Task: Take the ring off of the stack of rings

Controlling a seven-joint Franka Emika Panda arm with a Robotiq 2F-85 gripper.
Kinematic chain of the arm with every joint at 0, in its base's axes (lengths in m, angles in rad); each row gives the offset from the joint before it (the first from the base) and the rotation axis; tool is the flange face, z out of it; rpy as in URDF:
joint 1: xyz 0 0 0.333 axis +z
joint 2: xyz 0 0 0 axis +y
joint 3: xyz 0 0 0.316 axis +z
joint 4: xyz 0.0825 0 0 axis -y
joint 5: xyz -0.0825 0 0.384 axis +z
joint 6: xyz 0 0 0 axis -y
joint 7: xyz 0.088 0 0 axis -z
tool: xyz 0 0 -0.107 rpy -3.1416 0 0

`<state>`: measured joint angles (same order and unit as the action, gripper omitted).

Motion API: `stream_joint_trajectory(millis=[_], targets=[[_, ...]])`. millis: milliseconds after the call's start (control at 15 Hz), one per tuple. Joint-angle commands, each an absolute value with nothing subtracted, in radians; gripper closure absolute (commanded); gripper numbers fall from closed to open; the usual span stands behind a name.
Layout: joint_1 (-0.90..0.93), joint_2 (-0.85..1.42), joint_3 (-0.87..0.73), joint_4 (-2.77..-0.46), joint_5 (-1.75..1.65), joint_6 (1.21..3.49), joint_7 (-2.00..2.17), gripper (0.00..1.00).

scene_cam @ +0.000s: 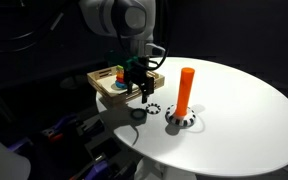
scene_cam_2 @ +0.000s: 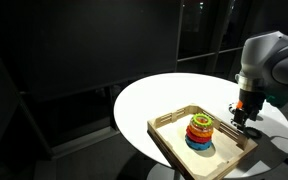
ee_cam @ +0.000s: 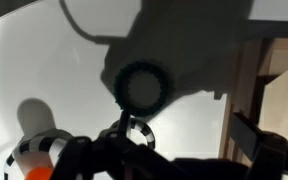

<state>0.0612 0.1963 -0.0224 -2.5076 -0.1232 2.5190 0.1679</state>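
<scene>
The dark green ring [ee_cam: 142, 85] lies flat on the white table, in the arm's shadow; in an exterior view it [scene_cam: 137, 113] sits just below my gripper. The stack of rings [scene_cam_2: 199, 133], green, orange, red and blue, stands in the wooden tray [scene_cam_2: 164, 124]; it also shows in an exterior view [scene_cam: 117, 75]. My gripper [scene_cam: 141, 90] hangs above the table beside the tray, a short way over the green ring. In the wrist view its fingers [ee_cam: 184, 132] are spread and hold nothing. The gripper [scene_cam_2: 246, 112] is just outside the tray.
A tall orange post [scene_cam: 186, 90] on a black-and-white striped base [scene_cam: 184, 121] stands near the table's middle. A loose striped ring [scene_cam: 154, 110] lies next to the green ring, also in the wrist view [ee_cam: 134, 130]. The tray's wall [ee_cam: 252, 90] is close by.
</scene>
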Motion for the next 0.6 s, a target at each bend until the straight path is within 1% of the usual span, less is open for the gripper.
stream_joint_trajectory(millis=[0, 533], targets=[[0.053, 0.098, 0.004, -2.516, -0.082, 2.407, 0.111, 0.00], [0.063, -0.063, 0.045, -2.477, 0.016, 2.167, 0.081, 0.00]])
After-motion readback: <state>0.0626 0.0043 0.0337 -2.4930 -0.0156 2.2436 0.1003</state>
